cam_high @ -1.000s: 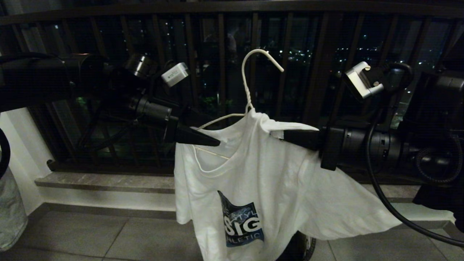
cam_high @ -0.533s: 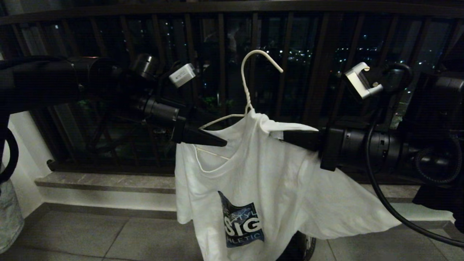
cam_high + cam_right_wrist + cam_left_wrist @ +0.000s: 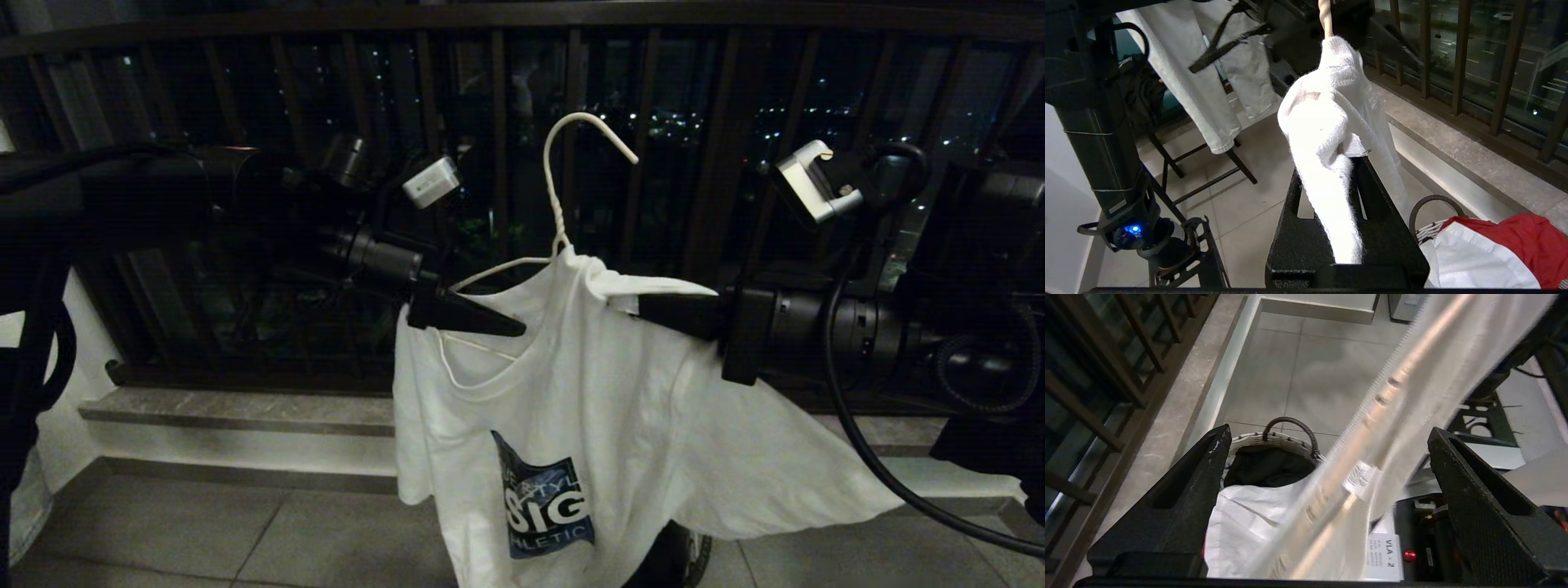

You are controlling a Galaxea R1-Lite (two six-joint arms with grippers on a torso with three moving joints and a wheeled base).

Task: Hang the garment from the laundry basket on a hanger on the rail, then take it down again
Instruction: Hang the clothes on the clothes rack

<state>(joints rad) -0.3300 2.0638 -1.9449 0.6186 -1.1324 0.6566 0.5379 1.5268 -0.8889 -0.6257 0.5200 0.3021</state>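
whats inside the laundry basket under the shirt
In the left wrist view the laundry basket holds something dark, with the white T-shirt hanging over part of its opening. The right wrist view shows red cloth by its handle. Anything deeper is covered.

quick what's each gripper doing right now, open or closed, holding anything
Left gripper: open, jaws either side of the T-shirt collar, nothing gripped.
Right gripper: shut on the T-shirt's shoulder, on the hanger.
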